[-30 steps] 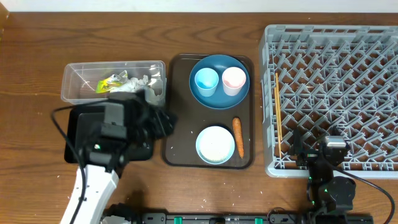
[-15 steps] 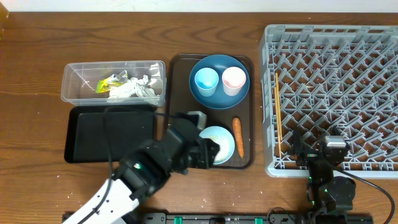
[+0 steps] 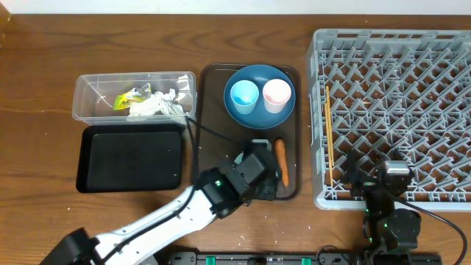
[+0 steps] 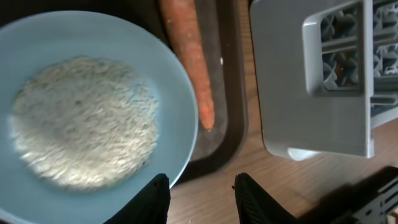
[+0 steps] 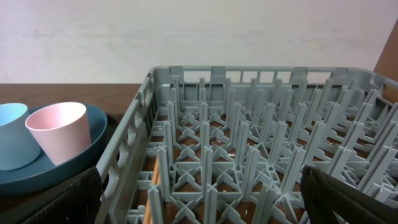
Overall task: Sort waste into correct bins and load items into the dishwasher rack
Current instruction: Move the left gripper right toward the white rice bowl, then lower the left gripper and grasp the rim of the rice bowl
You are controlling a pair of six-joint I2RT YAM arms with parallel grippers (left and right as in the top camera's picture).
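Observation:
My left gripper [image 3: 265, 188] hangs over the front right rim of the light-blue bowl [image 4: 174, 106], which holds white rice [image 4: 81, 118]. Its jaws are open: one fingertip [image 4: 158, 199] is over the bowl's edge, the other over bare wood, with nothing between them. From overhead the arm hides the bowl. The orange carrot [image 3: 281, 162] lies on the brown tray right of the bowl. The dark-blue plate [image 3: 259, 116] carries a blue cup [image 3: 244, 96] and a pink cup [image 3: 277, 94]. My right gripper [image 5: 202, 199] is open wide at the front edge of the grey rack [image 3: 397, 110].
The clear tub [image 3: 92, 103] at the left holds crumpled tissue [image 3: 158, 105] and a yellow-green wrapper [image 3: 131, 97]. In front of it lies the black tray [image 3: 132, 157]. The brown serving tray [image 3: 213, 132] sits between the bins and the rack. A thin wooden stick [image 3: 328, 132] lies along the rack's left side.
My left arm has swung right, from above the tub and black tray to over the rice bowl by the carrot. The right arm has not moved.

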